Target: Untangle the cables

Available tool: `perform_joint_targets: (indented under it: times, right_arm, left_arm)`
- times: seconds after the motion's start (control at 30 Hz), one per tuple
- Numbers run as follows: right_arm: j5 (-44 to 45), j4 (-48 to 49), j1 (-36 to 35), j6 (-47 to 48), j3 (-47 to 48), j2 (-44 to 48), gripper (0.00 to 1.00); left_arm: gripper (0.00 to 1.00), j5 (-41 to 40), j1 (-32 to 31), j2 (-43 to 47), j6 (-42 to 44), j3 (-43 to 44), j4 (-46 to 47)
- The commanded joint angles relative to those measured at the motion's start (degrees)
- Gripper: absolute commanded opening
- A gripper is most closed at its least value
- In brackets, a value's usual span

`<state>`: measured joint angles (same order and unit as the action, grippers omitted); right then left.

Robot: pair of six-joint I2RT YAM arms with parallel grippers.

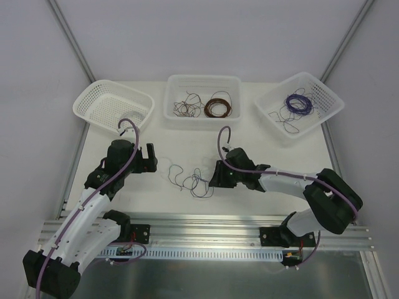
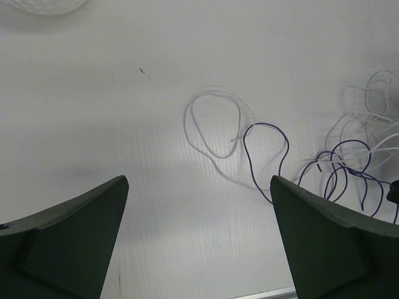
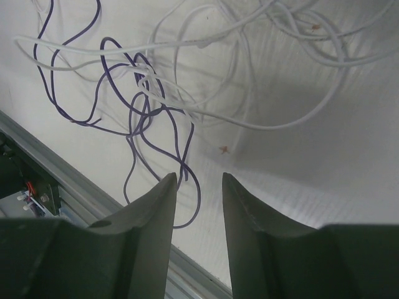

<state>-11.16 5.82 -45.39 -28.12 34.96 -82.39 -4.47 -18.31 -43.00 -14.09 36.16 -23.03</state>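
Note:
The cables (image 1: 192,179) lie as a small loose clump of purple and whitish strands on the white table between my two grippers. My left gripper (image 1: 148,159) hovers to their left, jaws wide open and empty. In its wrist view a white loop (image 2: 215,128) and purple strands (image 2: 340,168) lie ahead and to the right of the left gripper (image 2: 198,182). My right gripper (image 1: 216,175) sits at the clump's right edge. In its wrist view the right gripper (image 3: 198,179) shows a narrow gap. A purple loop (image 3: 190,202) runs by the left fingertip into that gap, and white strands (image 3: 249,121) lie beyond.
Three white baskets stand along the back: a left one (image 1: 112,103), a middle tray (image 1: 202,81) with a brown coil (image 1: 217,106) and loose brown wire (image 1: 186,106), and a right one (image 1: 324,103) with a purple coil (image 1: 298,103). An aluminium rail (image 1: 206,225) borders the near edge.

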Motion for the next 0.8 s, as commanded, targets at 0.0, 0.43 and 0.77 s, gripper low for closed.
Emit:
perform_joint_targets:
  times: [0.0, 0.43, 0.77]
  right_arm:
    - [-0.88, 3.40, -1.19, -1.41, 0.02, -1.19, 0.38]
    - [2.98, -10.46, -2.51, 5.17, 7.30, 2.84, 0.01]
    - [8.43, -40.97, -2.87, 20.46, 33.92, 10.32, 0.01]
  left_arm:
    - [0.99, 0.69, 0.11, 0.20, 0.37, 1.02, 1.23]
    - [0.99, 1.13, 0.11, 0.46, 0.46, 1.10, 1.23]
    - [0.99, 1.75, 0.11, 0.20, 0.29, 1.10, 1.14]
